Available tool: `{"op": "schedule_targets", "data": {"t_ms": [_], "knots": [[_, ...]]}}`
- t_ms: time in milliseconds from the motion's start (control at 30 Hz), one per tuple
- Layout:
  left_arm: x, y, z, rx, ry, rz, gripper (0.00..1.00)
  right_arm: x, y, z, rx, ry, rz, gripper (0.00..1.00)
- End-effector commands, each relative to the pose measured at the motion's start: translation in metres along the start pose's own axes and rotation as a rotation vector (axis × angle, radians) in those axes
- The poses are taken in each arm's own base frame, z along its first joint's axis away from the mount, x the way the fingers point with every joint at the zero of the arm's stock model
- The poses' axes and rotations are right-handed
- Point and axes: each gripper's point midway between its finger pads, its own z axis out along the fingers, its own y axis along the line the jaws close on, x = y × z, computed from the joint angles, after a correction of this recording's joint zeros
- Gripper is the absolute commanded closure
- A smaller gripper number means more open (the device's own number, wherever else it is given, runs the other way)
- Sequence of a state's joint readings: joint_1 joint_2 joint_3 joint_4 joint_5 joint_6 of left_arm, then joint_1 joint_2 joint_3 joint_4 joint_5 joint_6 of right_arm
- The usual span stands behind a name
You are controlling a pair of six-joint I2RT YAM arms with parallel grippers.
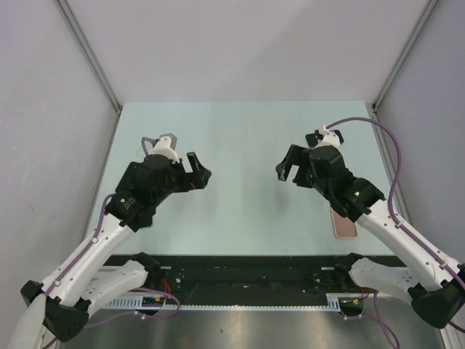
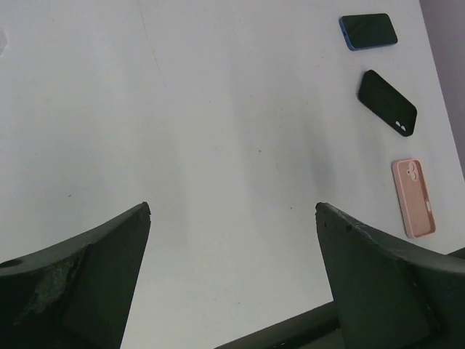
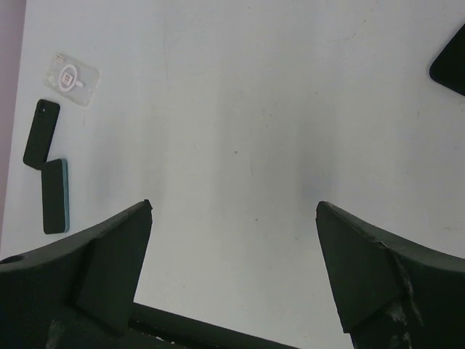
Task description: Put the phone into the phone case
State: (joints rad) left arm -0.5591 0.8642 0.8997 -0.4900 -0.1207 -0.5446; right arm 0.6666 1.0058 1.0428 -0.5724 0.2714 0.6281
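Observation:
Both grippers hover open and empty over the middle of the pale table: the left gripper and the right gripper. A pink phone case lies at the right, partly under the right arm. The left wrist view also shows a blue-edged phone and a black case or phone with a camera cut-out. The right wrist view shows a clear case with a ring, a black phone and a dark teal-edged phone at the table's left.
Grey walls close in the table on the left, right and back. A black rail runs along the near edge between the arm bases. A black object shows at the right wrist view's right edge.

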Motion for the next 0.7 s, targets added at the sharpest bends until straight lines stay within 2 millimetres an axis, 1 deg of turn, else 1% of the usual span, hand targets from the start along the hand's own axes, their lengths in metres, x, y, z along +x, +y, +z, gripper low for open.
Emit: {"op": "schedule_targets", "data": {"t_ms": [0,33,67,100,133,167,200,233,267,300,333,367,400,433,467,500,533,567,600,633,667], "knots": [[-0.022,0.003,0.000,-0.057,-0.049,-0.057,0.00,-0.020,0.009,-0.006,-0.046,-0.080,-0.016,0.00],[-0.021,0.010,0.001,-0.098,-0.044,-0.069,0.00,-0.020,0.011,-0.007,-0.056,-0.080,-0.017,0.00],[-0.023,0.013,0.002,-0.117,-0.042,-0.076,0.00,-0.020,0.012,-0.008,-0.064,-0.080,-0.017,0.00],[-0.019,0.019,0.007,-0.149,-0.023,-0.081,0.00,-0.021,0.013,-0.008,-0.070,-0.081,-0.021,0.00],[-0.018,0.030,0.009,-0.195,-0.014,-0.098,0.00,-0.019,0.013,-0.007,-0.075,-0.081,-0.025,0.00],[-0.021,0.036,0.011,-0.227,-0.010,-0.107,0.00,-0.018,0.014,-0.006,-0.077,-0.081,-0.027,0.00],[-0.015,0.048,0.021,-0.290,0.028,-0.112,0.00,-0.018,0.013,-0.006,-0.076,-0.086,-0.032,0.00],[-0.012,0.068,0.021,-0.375,0.063,-0.139,0.00,-0.021,0.013,-0.005,-0.075,-0.097,-0.031,0.00],[-0.025,0.075,0.023,-0.422,0.058,-0.154,0.00,-0.022,0.013,-0.006,-0.079,-0.100,-0.033,0.01],[-0.020,0.089,0.033,-0.495,0.110,-0.163,0.00,-0.024,0.015,-0.008,-0.088,-0.108,-0.033,0.00],[-0.018,0.108,0.030,-0.579,0.150,-0.199,0.00,-0.024,0.016,-0.009,-0.098,-0.108,-0.036,0.01],[-0.040,0.110,0.030,-0.607,0.117,-0.210,0.01,-0.026,0.018,-0.011,-0.109,-0.113,-0.039,0.00],[-0.047,0.115,0.031,-0.637,0.123,-0.215,0.02,-0.028,0.022,-0.016,-0.133,-0.118,-0.039,0.00],[-0.043,0.128,0.040,-0.696,0.169,-0.217,0.02,-0.028,0.023,-0.017,-0.144,-0.118,-0.041,0.00],[-0.061,0.127,0.042,-0.707,0.133,-0.232,0.03,-0.026,0.024,-0.018,-0.151,-0.113,-0.046,0.01],[-0.066,0.133,0.045,-0.751,0.120,-0.263,0.03,-0.025,0.027,-0.022,-0.173,-0.107,-0.048,0.00],[-0.062,0.145,0.051,-0.805,0.146,-0.282,0.03,-0.024,0.027,-0.022,-0.176,-0.101,-0.051,0.00],[-0.074,0.147,0.056,-0.821,0.124,-0.307,0.02,-0.023,0.026,-0.023,-0.174,-0.099,-0.054,0.00],[-0.077,0.151,0.061,-0.833,0.126,-0.332,0.02,-0.019,0.021,-0.022,-0.151,-0.087,-0.056,0.01],[-0.078,0.161,0.061,-0.870,0.140,-0.358,0.02,-0.019,0.017,-0.023,-0.135,-0.088,-0.049,0.00],[-0.079,0.170,0.074,-0.900,0.154,-0.382,0.01,-0.018,0.013,-0.023,-0.114,-0.084,-0.044,0.00]]}}
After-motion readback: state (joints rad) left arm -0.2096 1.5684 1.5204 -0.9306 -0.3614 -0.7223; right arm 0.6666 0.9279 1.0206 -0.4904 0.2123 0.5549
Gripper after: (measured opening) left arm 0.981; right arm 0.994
